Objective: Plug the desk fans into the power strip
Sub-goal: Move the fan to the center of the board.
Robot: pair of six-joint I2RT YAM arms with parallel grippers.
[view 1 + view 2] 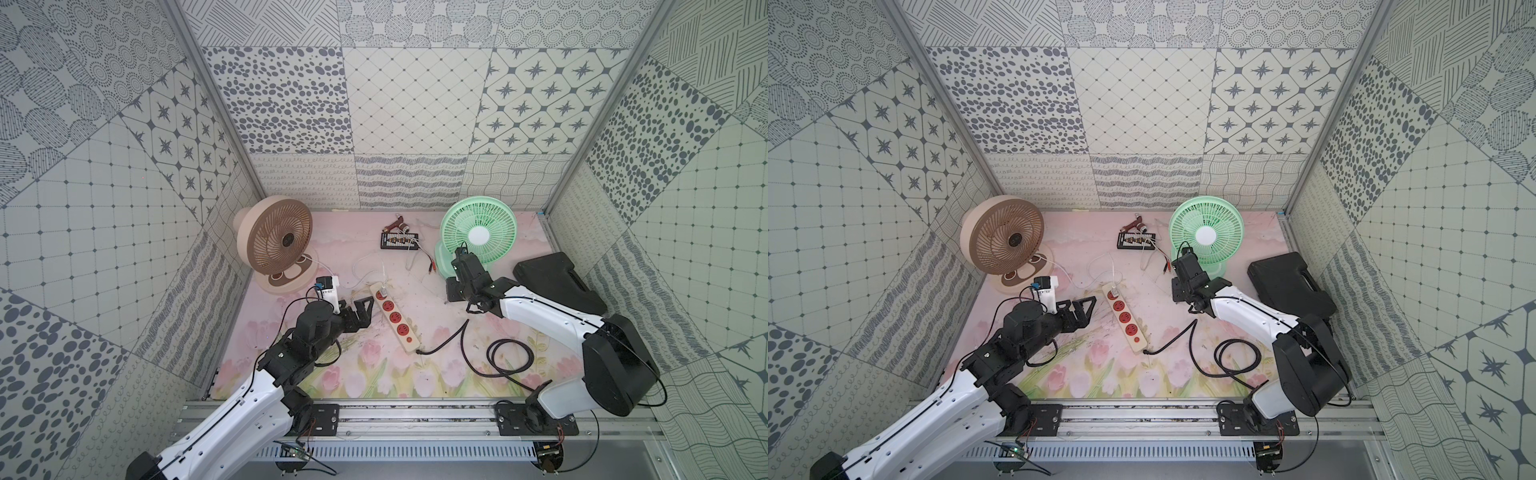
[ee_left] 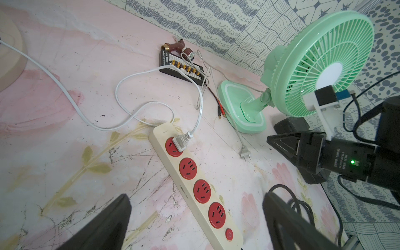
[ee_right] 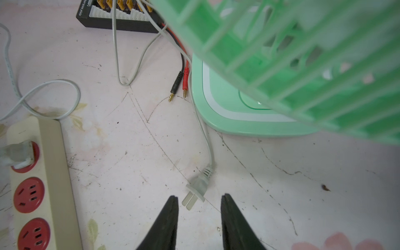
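1. Power strip (image 2: pixel 161 132) lies mid-mat, angled. Its far socket holds a white plug (image 2: pixel 181 141).
2. Black case (image 1: pixel 557 280) sits at the right, lid shut.
3. Green desk fan (image 1: pixel 478 235) stands upright, far right. Its grey plug (image 3: pixel 198 184) lies flat on the mat, right of the strip and apart from it.
4. Right gripper (image 3: pixel 199 195): released, fingers hovering above the plug, no contact.
5. Left gripper (image 1: pixel 365 312): spread wide, just left of the strip.

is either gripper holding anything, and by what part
Nothing is held: right gripper hovers above the grey plug without gripping; left gripper is open, empty.
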